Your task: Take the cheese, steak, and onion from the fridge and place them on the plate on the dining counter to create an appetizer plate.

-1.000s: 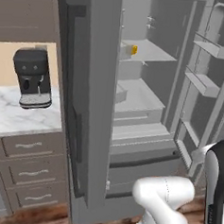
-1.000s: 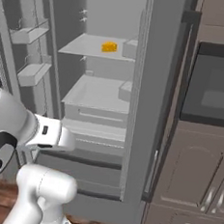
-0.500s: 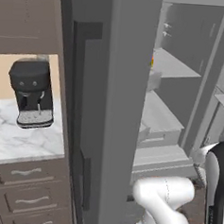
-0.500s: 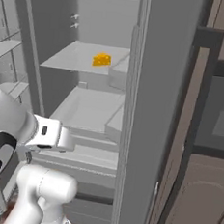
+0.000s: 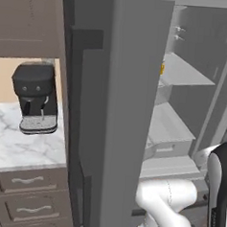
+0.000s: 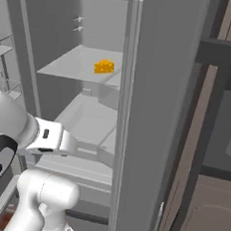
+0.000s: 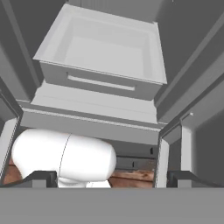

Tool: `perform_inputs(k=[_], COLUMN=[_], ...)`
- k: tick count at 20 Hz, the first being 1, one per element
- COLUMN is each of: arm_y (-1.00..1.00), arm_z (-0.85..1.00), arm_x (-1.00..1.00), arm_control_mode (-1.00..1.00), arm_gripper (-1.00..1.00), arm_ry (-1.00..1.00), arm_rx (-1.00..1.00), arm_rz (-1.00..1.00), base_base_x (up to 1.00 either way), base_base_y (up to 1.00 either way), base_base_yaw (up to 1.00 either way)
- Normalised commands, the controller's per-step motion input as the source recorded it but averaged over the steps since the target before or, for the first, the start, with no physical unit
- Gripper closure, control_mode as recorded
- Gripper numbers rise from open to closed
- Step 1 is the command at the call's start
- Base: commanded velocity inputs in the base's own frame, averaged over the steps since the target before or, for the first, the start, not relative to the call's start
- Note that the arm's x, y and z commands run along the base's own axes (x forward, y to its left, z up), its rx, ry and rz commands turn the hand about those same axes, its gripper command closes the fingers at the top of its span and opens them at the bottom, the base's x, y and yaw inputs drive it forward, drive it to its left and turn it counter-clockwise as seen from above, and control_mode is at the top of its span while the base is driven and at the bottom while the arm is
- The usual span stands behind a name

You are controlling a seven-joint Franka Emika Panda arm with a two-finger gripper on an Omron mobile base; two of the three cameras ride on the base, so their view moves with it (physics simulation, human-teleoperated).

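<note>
Coffee machine: one, black, standing on the marble worktop [image 5: 17,147] at nine o'clock in the left base view [image 5: 35,104].
Drawers: three brown fronts with curved handles under that worktop, stacked [image 5: 29,181].
Fridge: one, tall grey steel, open [image 6: 152,116]; in the left base view its door edge with a long dark bar handle runs down the middle of the picture.
Shelves: two pale grey levels showing inside, the upper one at eleven o'clock in the right base view [image 6: 77,66].
Cheese: one, a small yellow-orange wedge with holes [image 6: 104,66], sitting on the upper shelf, near its right end, close behind the door edge; from the left base camera just a yellow sliver peeks past the door at about one o'clock [image 5: 161,69].
Drawer bin: one, pale grey and open-topped, at twelve o'clock in the hand view [image 7: 103,52], with a slot handle across its front.
Gripper: two dark fingertips low in the hand view [image 7: 111,179], spread as wide as they go, gripping nothing, pointed at the lower fridge ledges.
Floor: reddish-brown wood showing at six o'clock under the fridge [image 7: 131,177].
Room: brown cabinet panels on the right in the right base view [image 6: 219,147].
</note>
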Motion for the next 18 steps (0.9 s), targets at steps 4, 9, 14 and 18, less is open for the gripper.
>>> perform_inputs(k=[4,9,14,18], arm_y=[0.00,0.00,0.00,0.00], arm_z=[0.00,0.00,0.00,0.00], arm_x=[0.00,0.00,0.00,0.00], arm_control_mode=[1.00,1.00,1.00,1.00], arm_gripper=[-1.00,-1.00,-1.00,-1.00], arm_ry=[0.00,0.00,0.00,0.00], arm_rx=[0.00,0.00,0.00,0.00], arm_rz=[0.00,0.00,0.00,0.00], base_base_x=[0.62,0.84,0.87,0.94], base_base_y=[-0.20,-0.28,-0.23,-0.12], base_base_yaw=[0.15,0.18,0.26,0.24])
